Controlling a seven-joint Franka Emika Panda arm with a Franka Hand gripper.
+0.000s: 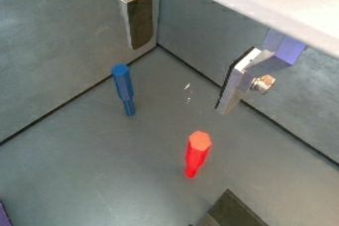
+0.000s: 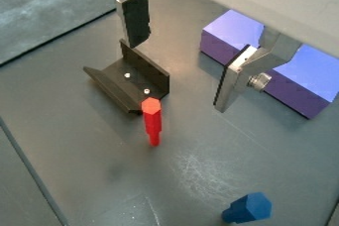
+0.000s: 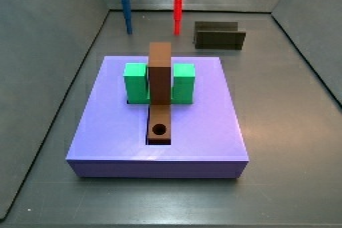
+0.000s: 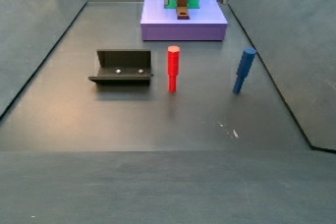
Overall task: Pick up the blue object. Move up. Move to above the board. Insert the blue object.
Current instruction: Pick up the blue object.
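The pincer [image 1: 185, 63] hangs high with its fingers apart, holding nothing, so no pick has begun. Below it, the blue object [image 1: 123, 88] stands upright on the floor, at nine o'clock from the red peg [image 1: 196, 154]. Farther off, the board [image 3: 159, 87] lies waiting on the purple slab [image 3: 201, 137], hole up.

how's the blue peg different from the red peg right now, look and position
Colour: the blue object is blue, the red peg is red. Position: in a side view the red peg stands right beside the fixture, while the blue object stands farther from it, nearer the side wall. Both stand upright on the floor, thin and of like length, untouched. The gripper is open above them, holding nothing.
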